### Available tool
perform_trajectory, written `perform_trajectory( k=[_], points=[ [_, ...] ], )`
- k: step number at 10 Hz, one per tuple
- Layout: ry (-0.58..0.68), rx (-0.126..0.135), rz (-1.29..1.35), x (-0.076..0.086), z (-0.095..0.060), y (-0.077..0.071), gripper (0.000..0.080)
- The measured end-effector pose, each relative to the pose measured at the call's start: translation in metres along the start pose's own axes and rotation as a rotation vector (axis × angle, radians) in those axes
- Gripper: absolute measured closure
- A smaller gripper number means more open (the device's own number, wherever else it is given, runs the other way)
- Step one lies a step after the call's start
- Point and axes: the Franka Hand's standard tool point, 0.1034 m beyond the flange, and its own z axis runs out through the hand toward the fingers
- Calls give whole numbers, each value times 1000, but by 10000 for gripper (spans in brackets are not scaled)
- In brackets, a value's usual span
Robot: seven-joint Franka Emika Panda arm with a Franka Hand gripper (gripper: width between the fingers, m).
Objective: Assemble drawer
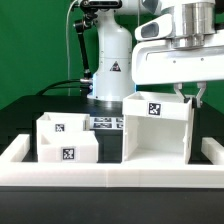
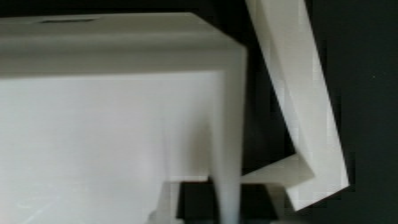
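The large cube-shaped housing [image 1: 155, 128] stands on the exterior view's right with its open side facing the camera and a tag on top. Two small open-top boxes sit on the left, one behind [image 1: 58, 124] and one in front [image 1: 68, 152]. My gripper [image 1: 191, 97] is at the top of the housing's right wall. In the wrist view the gripper [image 2: 230, 205] has one dark finger on each side of that thin white wall [image 2: 228, 150], and the pads lie against it. The housing's inner face [image 2: 107, 130] fills most of that view.
The marker board [image 1: 105, 123] lies flat between the small boxes and the housing. A low white border wall [image 1: 110, 176] runs along the front and both sides. The robot's base [image 1: 108, 60] stands behind the parts, and cables hang to its left.
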Motion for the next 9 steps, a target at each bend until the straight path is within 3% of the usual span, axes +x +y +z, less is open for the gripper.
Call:
perform_trajectory(
  k=[4, 9],
  points=[
    [-1, 16, 187, -1, -1, -4, 758],
    [-4, 45, 616, -1, 1, -8, 755]
  ],
)
